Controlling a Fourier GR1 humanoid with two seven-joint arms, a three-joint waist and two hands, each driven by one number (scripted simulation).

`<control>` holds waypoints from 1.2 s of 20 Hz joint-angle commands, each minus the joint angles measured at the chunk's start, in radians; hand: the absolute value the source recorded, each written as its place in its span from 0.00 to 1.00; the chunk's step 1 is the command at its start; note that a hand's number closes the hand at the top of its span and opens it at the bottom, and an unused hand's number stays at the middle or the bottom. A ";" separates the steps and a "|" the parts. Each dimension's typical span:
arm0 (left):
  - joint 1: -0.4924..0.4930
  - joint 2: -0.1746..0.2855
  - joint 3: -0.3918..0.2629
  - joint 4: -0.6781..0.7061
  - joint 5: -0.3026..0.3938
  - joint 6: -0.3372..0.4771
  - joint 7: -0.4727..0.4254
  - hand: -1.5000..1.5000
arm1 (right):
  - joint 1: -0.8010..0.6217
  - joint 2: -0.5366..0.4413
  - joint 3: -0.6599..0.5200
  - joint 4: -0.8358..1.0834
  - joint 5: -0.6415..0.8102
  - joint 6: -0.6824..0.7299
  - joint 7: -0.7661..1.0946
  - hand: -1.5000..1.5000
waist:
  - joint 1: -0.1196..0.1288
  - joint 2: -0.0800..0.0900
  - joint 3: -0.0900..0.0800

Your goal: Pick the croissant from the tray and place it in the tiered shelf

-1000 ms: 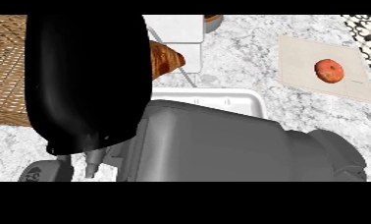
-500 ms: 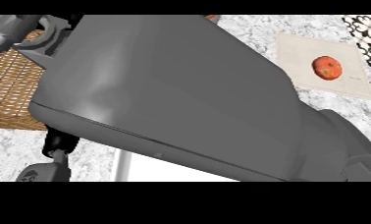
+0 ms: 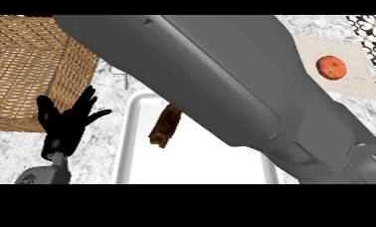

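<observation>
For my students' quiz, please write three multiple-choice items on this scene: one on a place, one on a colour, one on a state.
1. Where does the croissant show?
A) over the white tray
B) on a blue plate
C) inside a pot

2. What colour is the round fruit on the beige board?
A) green
B) red-orange
C) purple

3. How is the left hand?
A) curled round the croissant
B) open, fingers spread, holding nothing
C) shut in a fist

Answers:
1 A: it shows within the tray's rim, partly behind the grey forearm.
2 B: its skin is red-orange.
3 B: the fingers stand apart at the lower left.
</observation>
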 commanded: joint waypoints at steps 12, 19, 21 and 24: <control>0.004 -0.004 0.000 -0.002 -0.010 -0.003 0.031 0.50 | -0.038 -0.010 -0.074 0.344 0.049 -0.082 -0.221 1.00 | 0.009 0.008 -0.003; -0.005 0.000 -0.007 -0.019 -0.023 -0.002 0.058 0.50 | 0.001 0.006 -0.072 0.415 0.054 -0.183 -0.346 1.00 | 0.018 0.010 -0.003; -0.002 -0.035 -0.027 0.040 -0.060 0.021 0.002 0.50 | -0.034 0.006 -0.097 0.425 0.034 -0.150 -0.356 1.00 | 0.012 0.010 -0.003; 0.014 -0.016 -0.019 -0.011 -0.031 -0.012 0.028 0.50 | -0.078 0.006 -0.110 0.464 0.033 -0.141 -0.358 1.00 | 0.020 0.008 -0.003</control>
